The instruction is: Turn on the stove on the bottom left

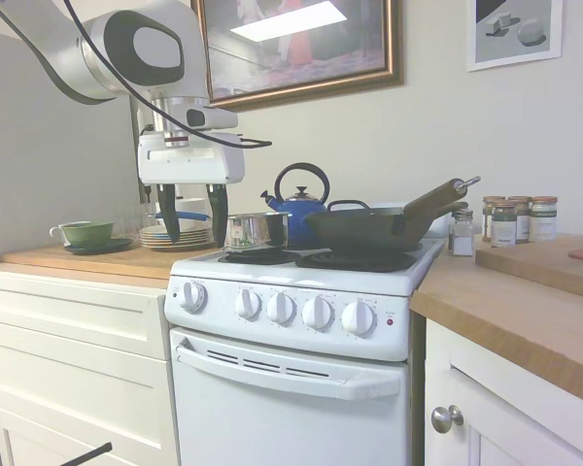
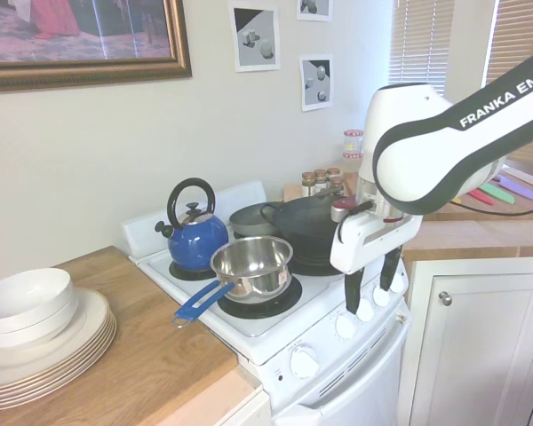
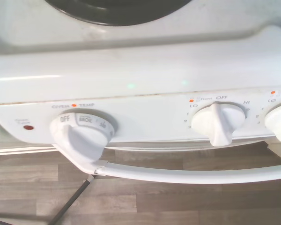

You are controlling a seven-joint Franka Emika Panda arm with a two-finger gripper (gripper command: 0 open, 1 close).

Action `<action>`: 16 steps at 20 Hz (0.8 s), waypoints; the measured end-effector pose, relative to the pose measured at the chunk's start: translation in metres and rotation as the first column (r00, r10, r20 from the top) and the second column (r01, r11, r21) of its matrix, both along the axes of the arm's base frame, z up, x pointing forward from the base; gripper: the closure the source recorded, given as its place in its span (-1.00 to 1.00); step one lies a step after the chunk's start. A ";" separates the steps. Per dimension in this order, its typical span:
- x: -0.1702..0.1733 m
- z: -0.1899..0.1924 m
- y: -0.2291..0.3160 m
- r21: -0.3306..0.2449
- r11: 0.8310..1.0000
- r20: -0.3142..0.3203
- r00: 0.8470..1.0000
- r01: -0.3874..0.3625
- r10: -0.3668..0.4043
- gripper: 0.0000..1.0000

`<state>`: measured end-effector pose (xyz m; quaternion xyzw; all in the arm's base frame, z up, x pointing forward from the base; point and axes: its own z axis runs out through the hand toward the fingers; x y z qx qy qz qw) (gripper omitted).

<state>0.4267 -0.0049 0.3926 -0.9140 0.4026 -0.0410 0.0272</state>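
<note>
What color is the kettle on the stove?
Blue, with a black handle; the kettle shows best in the second exterior view.

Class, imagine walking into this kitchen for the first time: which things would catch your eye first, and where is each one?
The white robot arm's gripper stands out, hanging open-fingered just above the knob row on the front of the narrow white stove. On the burners, a bright blue kettle sits at the back, a shiny steel saucepan in front of it, and a large dark wok beside them.
</note>
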 end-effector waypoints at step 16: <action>0.044 -0.039 -0.032 0.005 0.998 -0.042 0.997 0.058 -0.058 -1.00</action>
